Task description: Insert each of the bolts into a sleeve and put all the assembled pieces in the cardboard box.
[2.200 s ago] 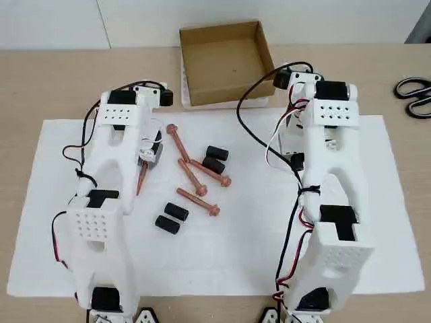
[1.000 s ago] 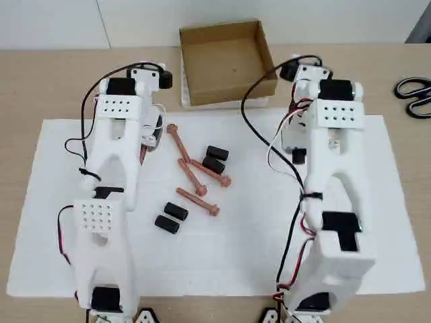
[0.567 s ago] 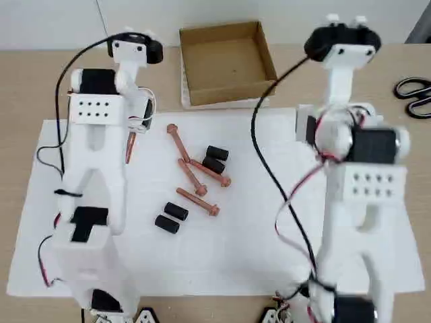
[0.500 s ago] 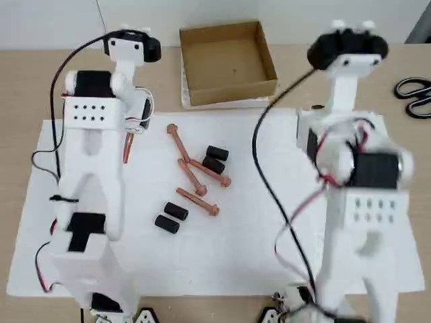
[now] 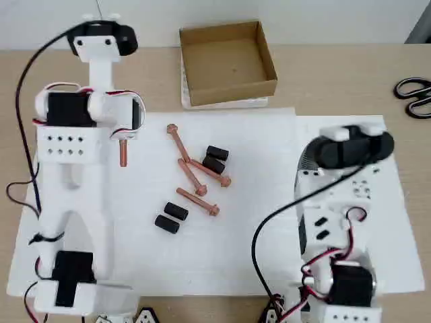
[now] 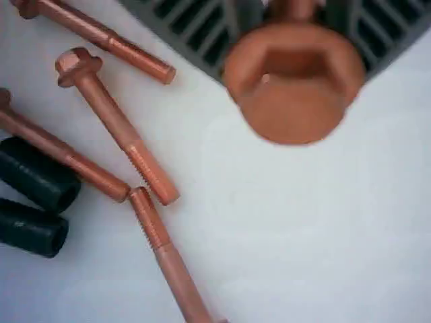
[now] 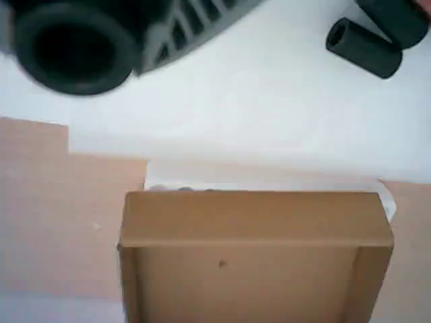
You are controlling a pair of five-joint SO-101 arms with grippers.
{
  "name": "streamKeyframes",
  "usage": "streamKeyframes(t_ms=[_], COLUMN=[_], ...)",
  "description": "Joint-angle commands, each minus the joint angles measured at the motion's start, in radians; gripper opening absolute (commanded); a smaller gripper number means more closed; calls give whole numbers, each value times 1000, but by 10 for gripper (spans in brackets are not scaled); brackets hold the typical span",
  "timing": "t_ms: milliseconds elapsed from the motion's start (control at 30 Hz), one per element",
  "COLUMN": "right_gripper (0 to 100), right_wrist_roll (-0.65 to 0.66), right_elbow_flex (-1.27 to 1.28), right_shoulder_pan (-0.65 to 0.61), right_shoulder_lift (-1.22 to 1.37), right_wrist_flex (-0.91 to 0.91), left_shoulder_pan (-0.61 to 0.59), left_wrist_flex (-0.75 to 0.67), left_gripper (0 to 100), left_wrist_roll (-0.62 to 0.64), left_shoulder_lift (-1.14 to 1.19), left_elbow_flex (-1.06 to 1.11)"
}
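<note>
My left gripper [image 5: 124, 134] is shut on a copper bolt [image 5: 123, 153] and holds it upright above the left part of the white foam sheet [image 5: 236, 256]. The bolt's flanged head [image 6: 294, 87] sits between the grey ribbed jaws of that gripper [image 6: 296, 13]. My right gripper [image 7: 101, 23] is shut on a black sleeve [image 7: 77, 44], its bore facing the camera. Several loose bolts [image 5: 199, 202] and several black sleeves [image 5: 176, 212] lie mid-sheet. The cardboard box [image 5: 232, 91] stands open and empty at the far edge.
Scissors [image 5: 414, 94] lie on the wooden table at the far right. The right arm [image 5: 340, 222] is folded back over the near right of the sheet. A white tray edge [image 5: 222, 104] shows under the box.
Both arms rose from the sheet. The left one lifted a bolt and shifted left. The right arm swung up, then drew back toward the near edge.
</note>
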Motion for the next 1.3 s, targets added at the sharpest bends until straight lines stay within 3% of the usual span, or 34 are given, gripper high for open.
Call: streamKeyframes(t_ms=[0,167,267,533,833,1067,1267], right_gripper=[6,6,6,3,3,3,4], right_wrist_roll=[-32,-38,-38,-38,-35,-43,-44], right_elbow_flex=[6,12,12,20,262,308,390], right_shoulder_pan=[-7,-102,-84,-58,-120,-188,-188], right_shoulder_lift=[-166,-381,-369,-354,-361,-363,-363], right_wrist_flex=[35,254,309,308,-21,28,-54], left_shoulder_pan=[5,5,9,196,353,361,362], left_wrist_flex=[8,8,8,-68,-267,-304,-310], left_gripper=[6,6,6,6,6,6,6], left_wrist_roll=[55,195,270,278,186,190,190], left_shoulder_lift=[-101,-166,-192,-278,-440,-555,-624], left_elbow_flex=[-2,-1,28,216,361,424,472])
